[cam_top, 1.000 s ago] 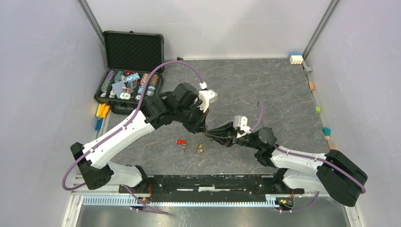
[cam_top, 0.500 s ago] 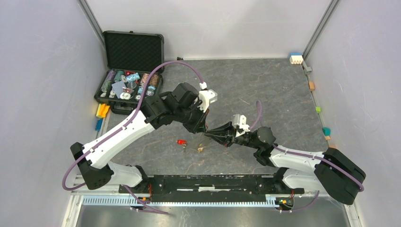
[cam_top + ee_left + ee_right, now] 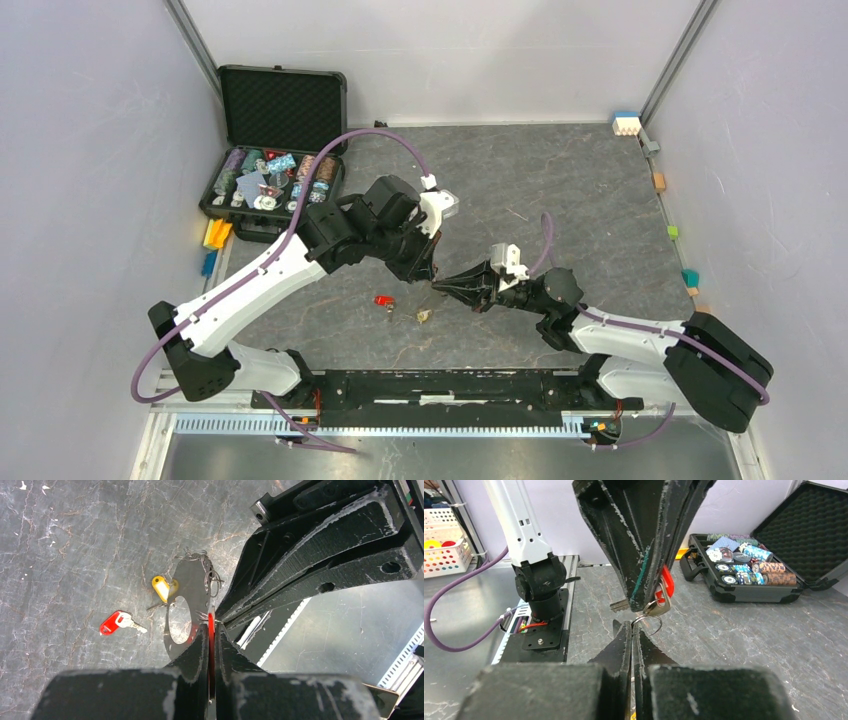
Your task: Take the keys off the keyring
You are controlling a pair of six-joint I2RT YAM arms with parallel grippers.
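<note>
My left gripper (image 3: 210,625) is shut on a red-headed key (image 3: 211,630); it hangs point-down in the right wrist view (image 3: 644,540), the red head (image 3: 667,585) at its tips. My right gripper (image 3: 631,625) is shut on a small silver ring (image 3: 651,622) of the keyring, which the held key hangs on. Both grippers meet tip to tip above the table (image 3: 435,280). A loose red key (image 3: 117,621) and a yellow key (image 3: 162,587) lie below, by a tangle of silver rings (image 3: 200,560). A dark grey shape (image 3: 192,587) under them may be strap or shadow.
An open black case of poker chips (image 3: 275,150) stands at the back left. Small coloured blocks lie by the left wall (image 3: 215,235) and along the right wall (image 3: 672,232). The black base rail (image 3: 440,385) runs along the near edge.
My right gripper has edged a little left, closer to the left gripper's tips. The red and yellow keys on the table have not moved.
</note>
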